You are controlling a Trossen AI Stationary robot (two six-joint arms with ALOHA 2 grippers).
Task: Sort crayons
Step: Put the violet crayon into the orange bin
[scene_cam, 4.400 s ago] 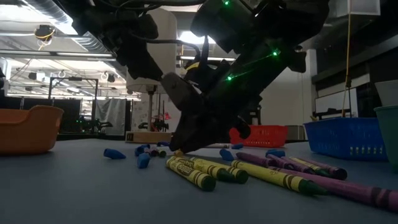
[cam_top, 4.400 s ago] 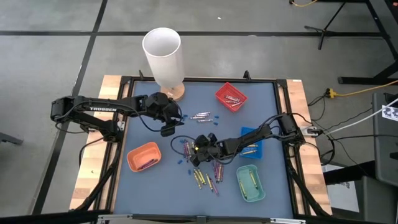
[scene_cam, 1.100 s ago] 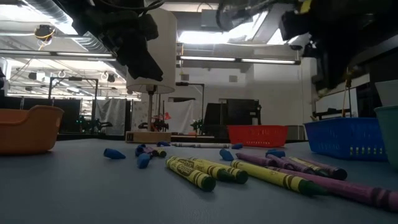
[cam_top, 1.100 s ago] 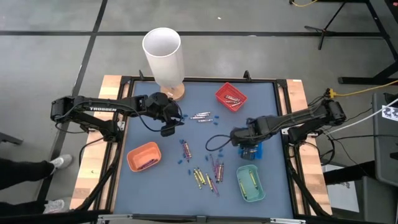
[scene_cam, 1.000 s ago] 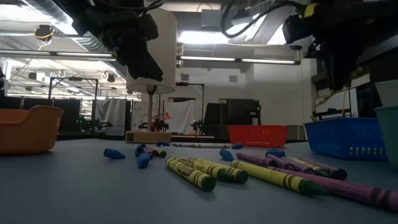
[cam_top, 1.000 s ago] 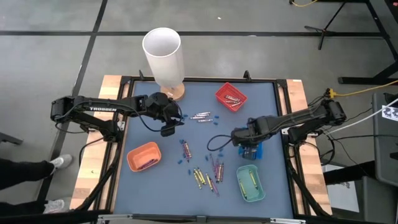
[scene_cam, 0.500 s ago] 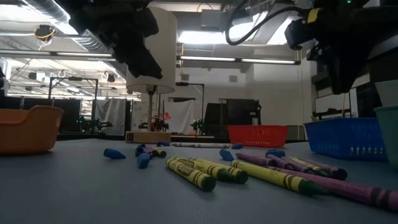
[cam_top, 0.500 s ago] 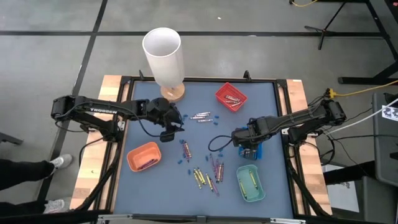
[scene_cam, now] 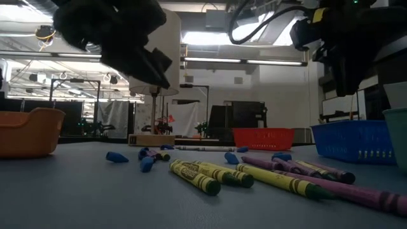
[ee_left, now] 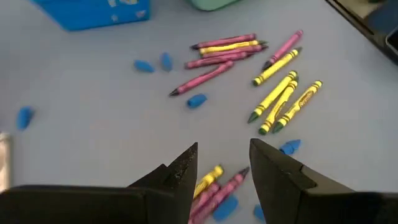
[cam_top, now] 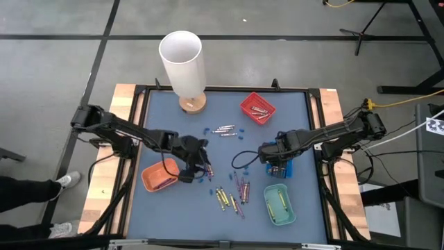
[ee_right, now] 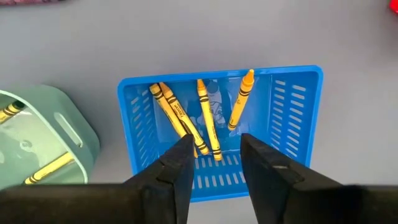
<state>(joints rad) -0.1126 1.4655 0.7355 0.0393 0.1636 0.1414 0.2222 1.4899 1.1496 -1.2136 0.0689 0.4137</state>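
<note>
Above loose crayons (cam_top: 207,167) just right of the orange tray (cam_top: 160,175): left gripper (cam_top: 196,167), fingers parted and empty, nearer the pile. Farther right, over the blue basket (cam_top: 286,167) of yellow-orange crayons: right gripper (cam_top: 277,167), likewise parted, empty.

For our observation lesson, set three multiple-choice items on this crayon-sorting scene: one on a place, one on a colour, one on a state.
1. The right end effector hangs over:
A the red tray; B the blue tray; C the orange tray.
2. The crayons in the blue tray are:
A purple-pink; B silver-grey; C gold-orange.
3. The left end effector is:
A open and empty; B shut on a crayon; C shut, empty.

Key: 1 B, its wrist view looks straight into that tray; 2 C, all lying there show that colour; 3 A, its fingers stand apart with nothing between.
</note>
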